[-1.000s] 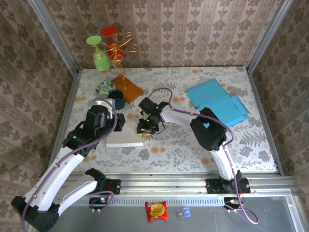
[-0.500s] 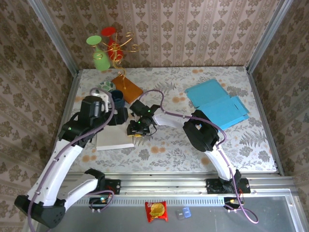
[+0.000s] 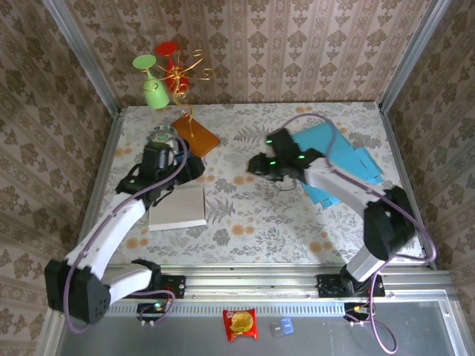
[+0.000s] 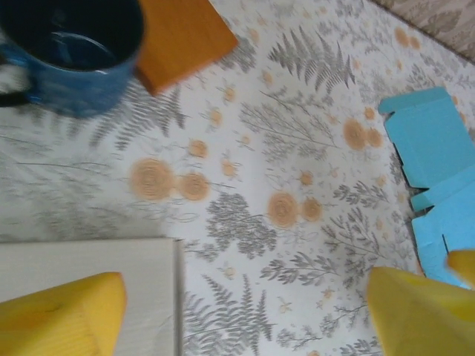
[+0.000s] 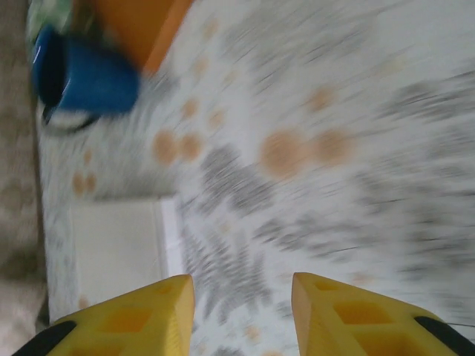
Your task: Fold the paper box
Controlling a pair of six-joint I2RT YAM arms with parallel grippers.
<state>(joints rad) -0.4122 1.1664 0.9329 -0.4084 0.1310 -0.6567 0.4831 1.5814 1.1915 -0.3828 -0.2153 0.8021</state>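
A flat white paper box (image 3: 178, 208) lies on the patterned table at the left, with neither gripper touching it. It also appears in the left wrist view (image 4: 89, 274) and, blurred, in the right wrist view (image 5: 115, 252). My left gripper (image 3: 189, 169) hovers just beyond the box's far right corner, open and empty (image 4: 245, 311). My right gripper (image 3: 256, 165) hangs over the table's middle, its yellow fingers apart with nothing between them (image 5: 241, 311). Unfolded blue paper sheets (image 3: 334, 159) lie at the right, under the right arm.
A blue mug (image 4: 74, 52) and an orange board (image 3: 197, 135) sit behind the left gripper, beside a small patterned dish (image 3: 159, 135). A wire stand with a green and a red cup (image 3: 167, 70) is at the back left. Walls enclose the table.
Both grippers have left the white box. The left one opened and drew back toward the mug. The right arm swung right toward the blue sheets. The box shifted slightly left.
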